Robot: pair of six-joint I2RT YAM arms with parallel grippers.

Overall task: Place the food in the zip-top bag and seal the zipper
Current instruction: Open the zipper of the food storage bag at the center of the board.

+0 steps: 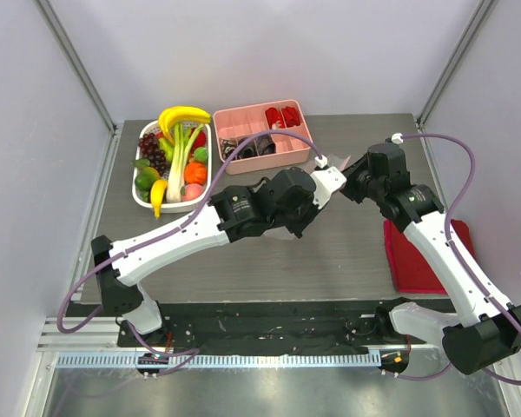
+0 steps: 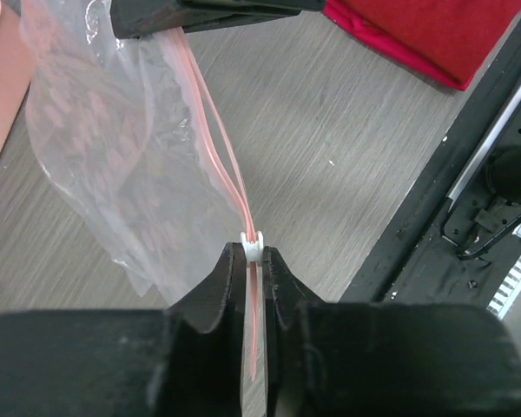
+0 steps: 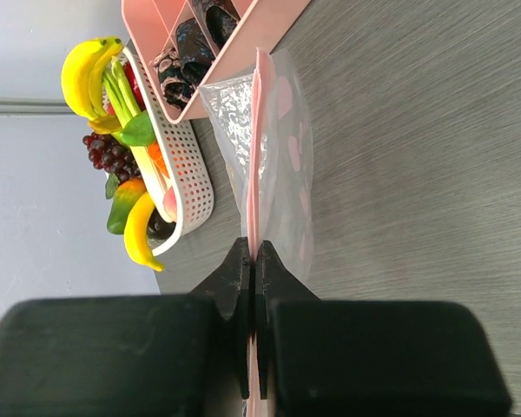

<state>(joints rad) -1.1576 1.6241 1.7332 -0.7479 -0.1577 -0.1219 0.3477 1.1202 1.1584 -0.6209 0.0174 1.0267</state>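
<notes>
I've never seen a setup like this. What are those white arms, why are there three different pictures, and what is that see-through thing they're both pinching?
These are two robot arms bolted to the near edge of a table. One picture looks down from above; the other two come from small cameras on each wrist, so you see black fingers at the bottom.

On the table sit a white basket of toy food, a pink compartment tray and a red cloth.

Both arms hold a clear zip-top bag by its pink zipper. The left gripper is closed on the small white slider tab. The right gripper pinches the strip further along. The bag looks empty; all the food I can see is in the basket.
</notes>
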